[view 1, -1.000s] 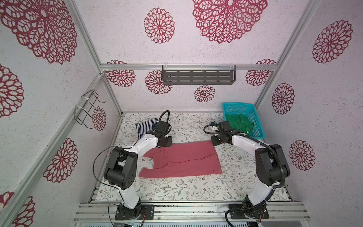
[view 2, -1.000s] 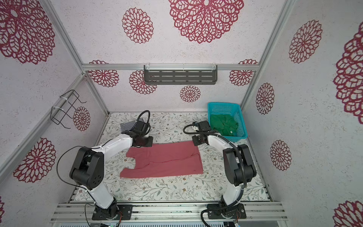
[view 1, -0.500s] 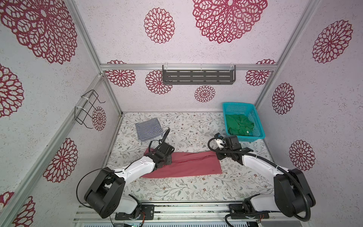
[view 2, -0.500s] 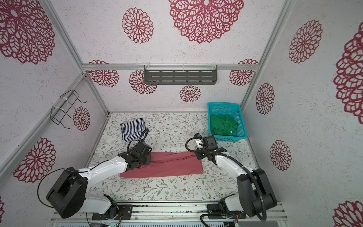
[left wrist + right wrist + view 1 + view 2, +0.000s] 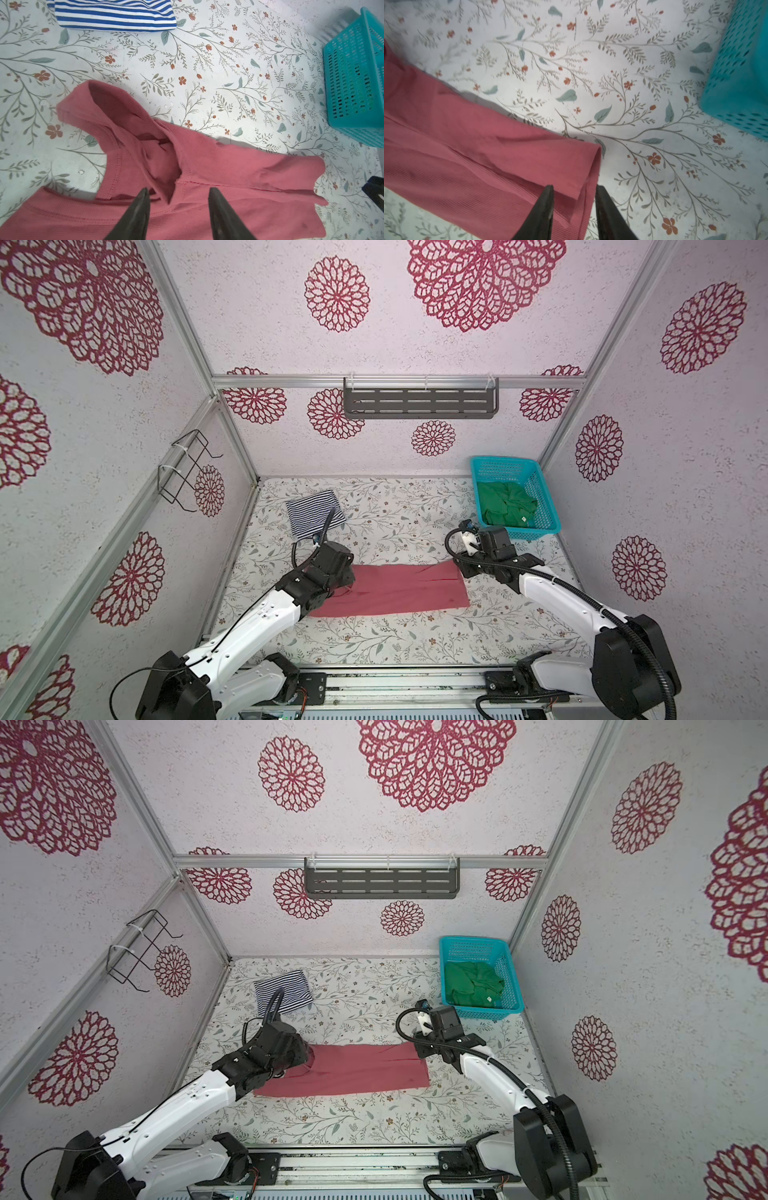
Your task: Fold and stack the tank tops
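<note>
The dusty red-pink tank top (image 5: 399,589) (image 5: 353,1069) lies folded lengthwise into a long strip across the middle of the table. My left gripper (image 5: 178,190) is open just above its strap end (image 5: 116,128), with nothing held. At the opposite, hem end (image 5: 583,166), my right gripper (image 5: 574,187) is open and its fingers hover above the cloth's corner. The striped tank top (image 5: 316,512) (image 5: 116,14) lies folded at the back left. The green tank top (image 5: 505,504) (image 5: 473,984) is crumpled in the basket.
A teal mesh basket (image 5: 544,506) (image 5: 353,83) (image 5: 741,72) stands at the back right, near my right arm. A dark shelf (image 5: 419,402) hangs on the back wall and a wire rack (image 5: 187,468) on the left wall. A metal rail runs along the table's front.
Both grippers carried the pink top's far edge toward the front, folding it into a narrower strip. Both then opened and let the cloth go.
</note>
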`<state>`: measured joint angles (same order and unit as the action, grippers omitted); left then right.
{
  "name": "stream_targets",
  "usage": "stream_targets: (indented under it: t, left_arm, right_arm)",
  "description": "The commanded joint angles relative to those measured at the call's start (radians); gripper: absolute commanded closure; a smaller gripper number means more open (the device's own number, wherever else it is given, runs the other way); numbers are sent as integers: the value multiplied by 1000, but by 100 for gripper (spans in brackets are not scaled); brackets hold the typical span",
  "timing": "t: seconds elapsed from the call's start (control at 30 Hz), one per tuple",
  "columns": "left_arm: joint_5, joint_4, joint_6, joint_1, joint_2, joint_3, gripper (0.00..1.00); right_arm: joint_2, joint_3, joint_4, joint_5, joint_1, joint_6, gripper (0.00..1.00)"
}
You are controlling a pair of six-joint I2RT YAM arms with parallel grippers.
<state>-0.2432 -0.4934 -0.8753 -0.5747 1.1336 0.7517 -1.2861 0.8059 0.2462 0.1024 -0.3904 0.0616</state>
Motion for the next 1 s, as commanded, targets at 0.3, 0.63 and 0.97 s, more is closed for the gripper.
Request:
stream_targets:
  t: [0.3,0.63,0.97]
  left_arm:
    - [200,6,48,18,393,126,61]
    - [192,47,0,14,359,51,100]
    - [99,110,-211,-35,175,-180,89]
  right_arm:
    - [-185,131,137,-55,-60,469,85]
    - [-281,72,122,-131,-94,497,87]
    - [-271,-48,68,-177,-55,514,90]
